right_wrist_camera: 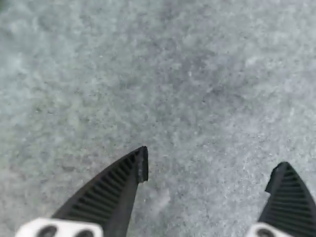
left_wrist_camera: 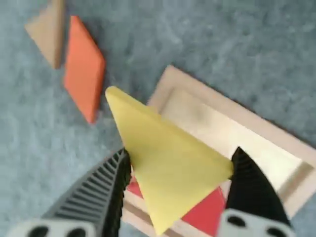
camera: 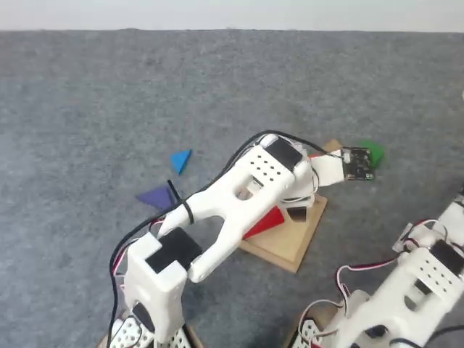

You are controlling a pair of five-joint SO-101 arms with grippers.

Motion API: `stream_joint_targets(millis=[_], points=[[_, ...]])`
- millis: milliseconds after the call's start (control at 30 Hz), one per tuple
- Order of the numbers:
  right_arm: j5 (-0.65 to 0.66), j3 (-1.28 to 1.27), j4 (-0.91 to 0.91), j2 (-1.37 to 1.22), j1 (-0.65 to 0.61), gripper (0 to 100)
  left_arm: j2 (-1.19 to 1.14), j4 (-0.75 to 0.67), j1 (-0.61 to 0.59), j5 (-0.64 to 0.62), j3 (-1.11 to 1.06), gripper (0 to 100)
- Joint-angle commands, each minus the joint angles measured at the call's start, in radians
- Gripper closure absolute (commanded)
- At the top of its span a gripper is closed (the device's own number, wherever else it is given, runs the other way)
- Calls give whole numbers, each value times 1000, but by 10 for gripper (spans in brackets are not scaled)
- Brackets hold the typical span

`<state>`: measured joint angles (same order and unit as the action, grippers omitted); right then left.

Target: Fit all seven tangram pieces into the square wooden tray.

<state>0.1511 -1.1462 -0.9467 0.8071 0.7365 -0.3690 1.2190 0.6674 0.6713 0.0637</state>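
My left gripper (left_wrist_camera: 180,170) is shut on a big yellow triangle (left_wrist_camera: 165,170) and holds it above the square wooden tray (left_wrist_camera: 232,111). A red triangle (left_wrist_camera: 205,215) lies inside the tray, also seen from above as the red triangle (camera: 264,221) in the tray (camera: 290,246) under the left arm (camera: 254,181). An orange parallelogram (left_wrist_camera: 84,66) and a tan triangle (left_wrist_camera: 47,29) lie on the carpet beside the tray. A blue triangle (camera: 181,159) and a purple triangle (camera: 156,196) rest left of the tray; a green piece (camera: 373,152) sits behind it. My right gripper (right_wrist_camera: 210,173) is open over bare carpet.
Grey carpet covers the whole table. The right arm (camera: 413,283) stands at the lower right, away from the tray. A small circuit board (camera: 359,165) on the left arm's wrist hangs near the green piece.
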Motion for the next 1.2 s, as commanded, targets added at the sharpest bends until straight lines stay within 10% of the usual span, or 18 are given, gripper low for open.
stream_joint_targets(millis=[0, 467, 1167], points=[[9, 58, -5, 28, 21, 620, 71, -40, 25, 140, 10, 739], [11, 60, 1, 28, 42, 620, -72, -40, 89, 445, -1, 739], [12, 57, -5, 28, 41, 620, -71, -91, 23, 477, 41, 603]])
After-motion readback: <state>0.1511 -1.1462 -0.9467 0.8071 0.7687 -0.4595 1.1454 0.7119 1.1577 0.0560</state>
